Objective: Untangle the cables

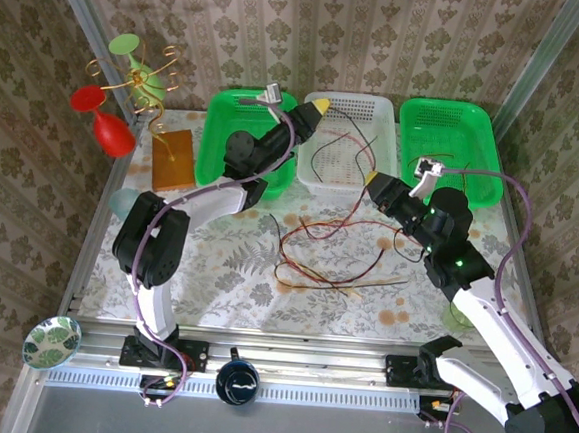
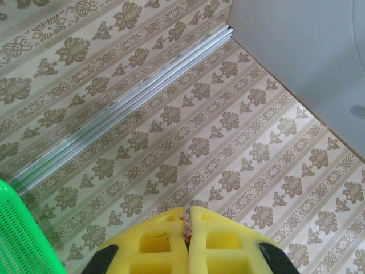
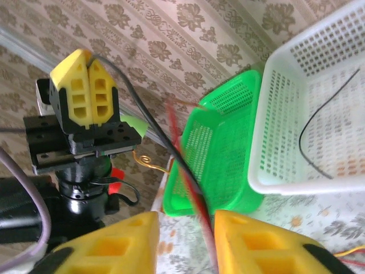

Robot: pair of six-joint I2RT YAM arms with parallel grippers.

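The cables (image 1: pixel 331 265), tangled on the worktop (image 1: pixel 215 271), looked light and limp, one black strand (image 3: pixel 142 114) clamped in the left fingers (image 3: pixel 88 68) and passing between the parted right fingers (image 3: pixel 187 216), probably best pinched near a free end.

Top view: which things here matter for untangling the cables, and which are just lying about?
Job: cables on the table; left gripper, shut on a cable; right gripper, open, cables between its fingers; white basket holding a black cable.
Lying about: plastic glasses on a stand; orange block; patterned bowl; dark cup.
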